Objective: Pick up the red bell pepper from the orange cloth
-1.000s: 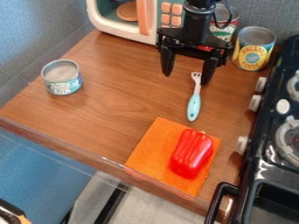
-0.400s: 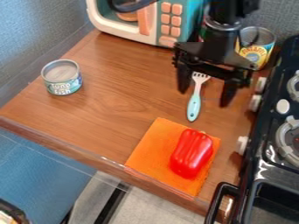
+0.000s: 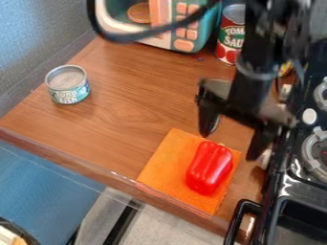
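Note:
The black gripper (image 3: 228, 144) hangs above the right part of the wooden counter, open, with its fingers spread wide and nothing between them. Just below it in the view lies a red bell pepper (image 3: 209, 167) on an orange cloth (image 3: 160, 165). The gripper hides most of the blue-handled fork; a bit of its handle (image 3: 215, 123) shows beside the left finger.
A tuna can (image 3: 68, 84) stands at the left of the counter (image 3: 121, 115). A toy microwave (image 3: 185, 29) and a tomato can (image 3: 230, 34) are at the back. The black stove (image 3: 300, 191) borders the right side, close to the gripper.
The gripper has come down the view and somewhat to the right, toward the pepper, staying open. It now covers the fork and most of the pineapple can; the tomato can has come into clearer view.

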Robot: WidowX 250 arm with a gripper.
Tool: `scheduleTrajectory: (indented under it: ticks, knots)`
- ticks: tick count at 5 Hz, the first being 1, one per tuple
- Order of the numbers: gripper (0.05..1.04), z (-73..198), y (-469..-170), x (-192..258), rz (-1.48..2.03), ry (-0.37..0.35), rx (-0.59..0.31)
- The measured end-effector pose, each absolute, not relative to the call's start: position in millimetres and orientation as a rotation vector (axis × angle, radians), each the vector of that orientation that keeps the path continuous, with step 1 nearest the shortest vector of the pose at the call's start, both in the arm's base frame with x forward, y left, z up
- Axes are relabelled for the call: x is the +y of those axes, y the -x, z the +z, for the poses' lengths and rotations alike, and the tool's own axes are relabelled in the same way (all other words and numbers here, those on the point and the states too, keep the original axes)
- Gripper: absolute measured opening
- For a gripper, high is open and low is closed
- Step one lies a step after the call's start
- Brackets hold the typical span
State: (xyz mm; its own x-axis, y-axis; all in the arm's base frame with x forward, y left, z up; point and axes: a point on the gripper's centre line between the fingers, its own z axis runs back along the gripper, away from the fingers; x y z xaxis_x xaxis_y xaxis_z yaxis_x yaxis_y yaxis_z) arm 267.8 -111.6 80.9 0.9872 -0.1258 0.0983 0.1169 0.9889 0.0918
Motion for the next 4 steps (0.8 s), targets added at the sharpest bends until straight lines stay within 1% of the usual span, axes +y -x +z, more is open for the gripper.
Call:
scheduleTrajectory:
  ticks: [1, 2, 3, 4]
  knots:
    - [1.001, 61, -252, -108, -0.148, -0.134, -0.086]
    - [1.001, 47, -246, -103, -0.158, -0.184, -0.079]
    - [1.001, 39, -244, -100, -0.152, -0.202, -0.076]
    - [0.950, 38, -245, -101, -0.164, -0.196, -0.081]
